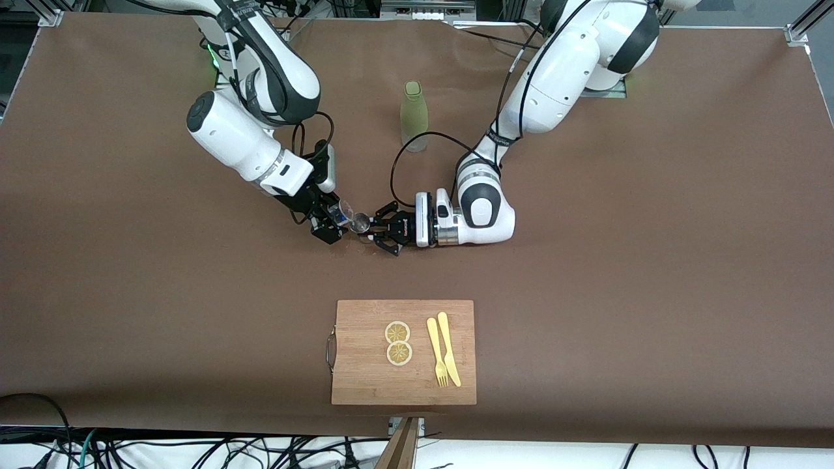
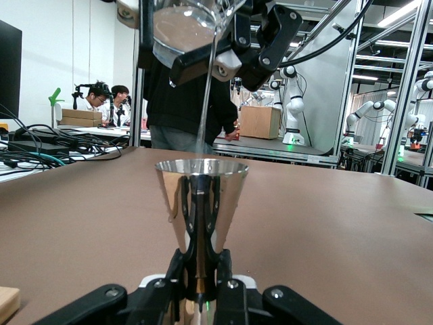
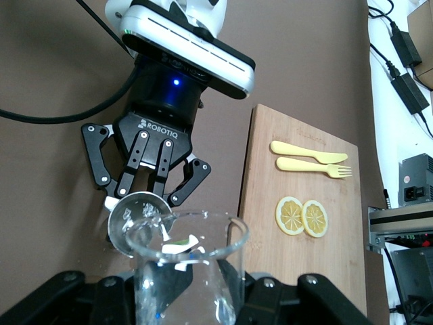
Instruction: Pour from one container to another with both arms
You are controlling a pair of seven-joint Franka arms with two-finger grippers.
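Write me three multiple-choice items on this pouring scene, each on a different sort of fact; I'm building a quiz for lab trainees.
1. Where is the glass cup?
A. On the cutting board
B. Tilted above the metal jigger
C. Beside the green bottle

2. How many lemon slices lie on the cutting board?
A. One
B. Two
C. Four

3. What is the left gripper doing?
A. Shut on the jigger
B. Open over the board
C. Holding the fork

Answers: 1 B, the right gripper tips it over the jigger's mouth; 2 B, two slices touch; 3 A, its fingers clamp the jigger's waist.
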